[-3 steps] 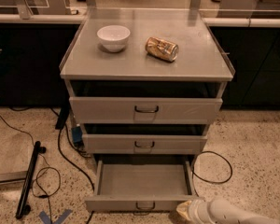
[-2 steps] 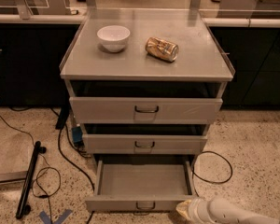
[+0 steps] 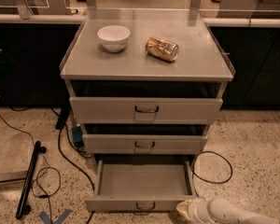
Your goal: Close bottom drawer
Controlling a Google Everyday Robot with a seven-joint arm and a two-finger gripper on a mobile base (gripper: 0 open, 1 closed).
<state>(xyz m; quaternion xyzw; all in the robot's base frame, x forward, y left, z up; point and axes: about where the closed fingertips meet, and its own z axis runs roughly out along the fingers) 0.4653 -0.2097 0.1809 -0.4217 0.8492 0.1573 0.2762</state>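
In the lower left of the frame a black metal bar [image 3: 28, 178] lies on the speckled floor among loose black cables [image 3: 67, 155]. Right of it stands the grey metal cabinet [image 3: 214, 55]. A white ceramic bowl [image 3: 114, 37] and a dented gold can lying on its side [image 3: 162, 49] rest on its top in the upper centre.

The bottom drawer [image 3: 142, 203], a shallow grey tray with a short front panel and a small dark handle, is pulled well out at the lower centre. The two drawers above it are only slightly open.

At the lower right edge the pale gripper [image 3: 185, 208], on its white arm [image 3: 233, 213], sits just beside the right end of that front panel. Contact is not clear, and I cannot tell whether the gripper is spread or closed.

The main risk, in my judgement, is an off-centre push. Pressing at the right corner could skew the drawer on its runners and jam it. The gripper could also slip past the panel's edge toward the cable loop [image 3: 214, 169] on the right. A hard shove might roll the can.
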